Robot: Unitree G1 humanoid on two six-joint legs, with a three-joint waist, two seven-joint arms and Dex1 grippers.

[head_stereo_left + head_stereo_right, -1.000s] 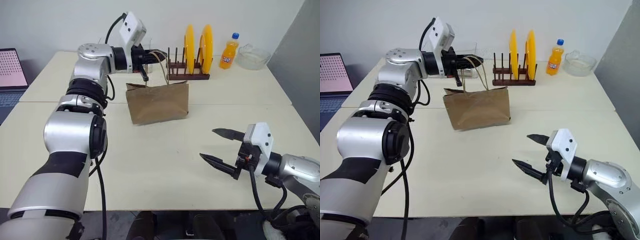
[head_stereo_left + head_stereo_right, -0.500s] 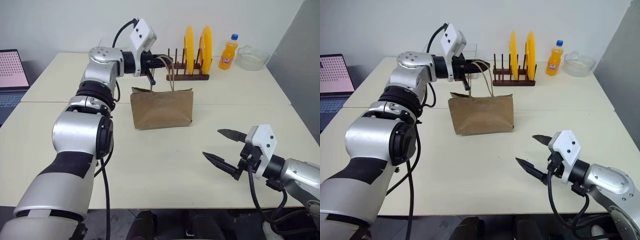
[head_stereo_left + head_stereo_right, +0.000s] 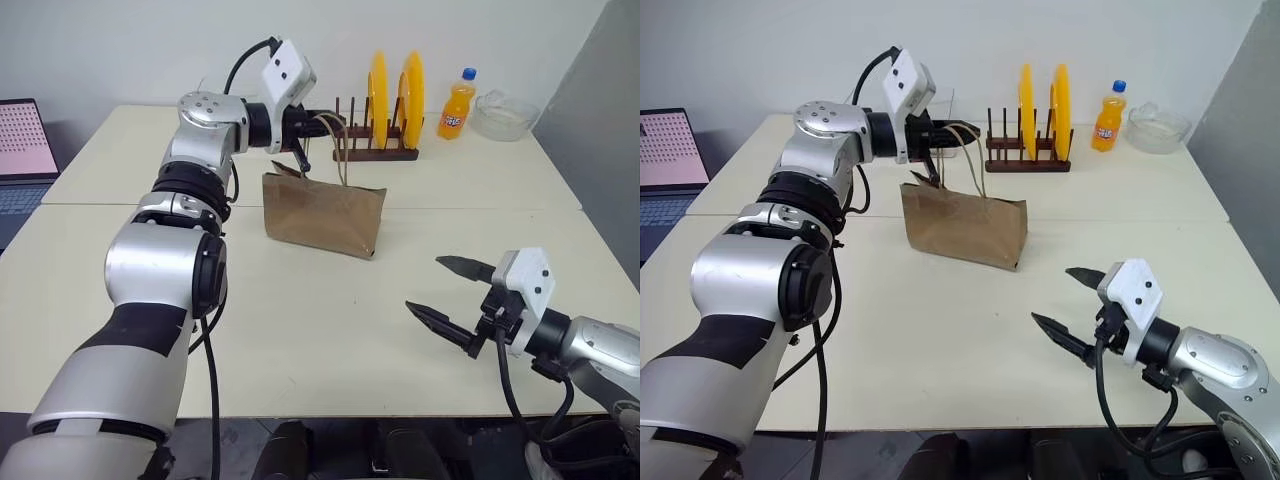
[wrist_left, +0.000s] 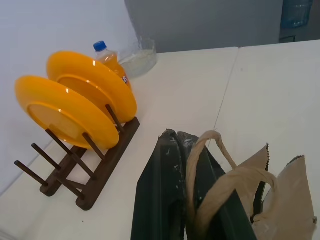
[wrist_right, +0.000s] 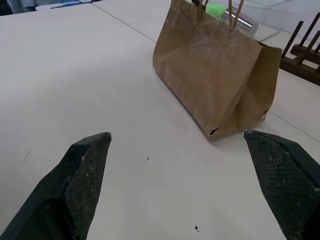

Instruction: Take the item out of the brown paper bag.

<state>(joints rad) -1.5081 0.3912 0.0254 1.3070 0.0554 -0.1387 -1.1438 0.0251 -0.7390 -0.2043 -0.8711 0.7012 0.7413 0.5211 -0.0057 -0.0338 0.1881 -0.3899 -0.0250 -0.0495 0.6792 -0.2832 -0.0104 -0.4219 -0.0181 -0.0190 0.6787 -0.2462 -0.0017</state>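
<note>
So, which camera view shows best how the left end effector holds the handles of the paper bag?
The left wrist view: the left end effector is shut on the tan handles of the brown paper bag, seen close up. Both eye views show this grip small and far. The right wrist view shows the bag's side.

Creased matt paper bag (image 3: 322, 213), dark wooden rack (image 3: 375, 150), glossy yellow plates (image 3: 378, 86).
</note>
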